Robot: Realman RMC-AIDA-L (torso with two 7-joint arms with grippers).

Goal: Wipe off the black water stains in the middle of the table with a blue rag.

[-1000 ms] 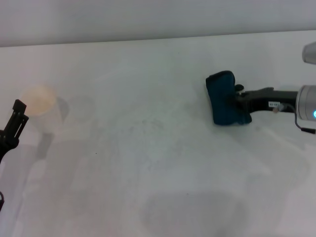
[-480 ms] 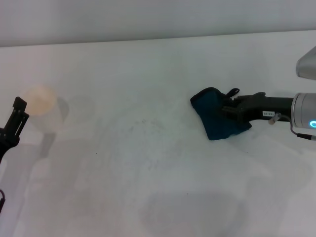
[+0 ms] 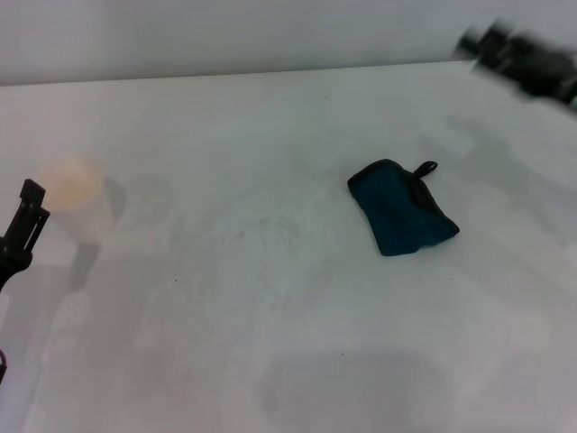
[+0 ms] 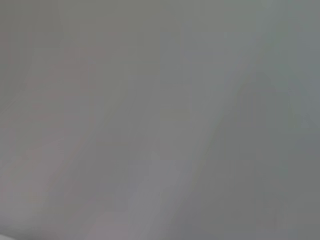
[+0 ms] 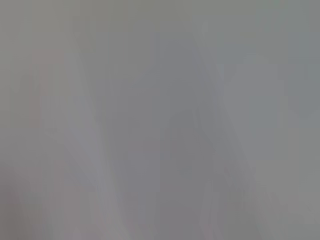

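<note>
The blue rag (image 3: 401, 209) lies loose and crumpled on the white table (image 3: 270, 343), right of the middle, with its black loop pointing to the back. My right gripper (image 3: 482, 45) is a dark blur at the back right, raised and well apart from the rag. My left gripper (image 3: 32, 194) stays at the left edge beside the cup. No dark blotch shows; only faint grey specks (image 3: 261, 225) mark the middle of the table. Both wrist views show plain grey.
A white paper cup (image 3: 74, 194) stands at the left, just right of my left gripper. The table's back edge (image 3: 270, 74) meets a pale wall.
My right gripper dragged the rag a little to the left, then let go of it and pulled away up to the back right. The rag stays where it was left.
</note>
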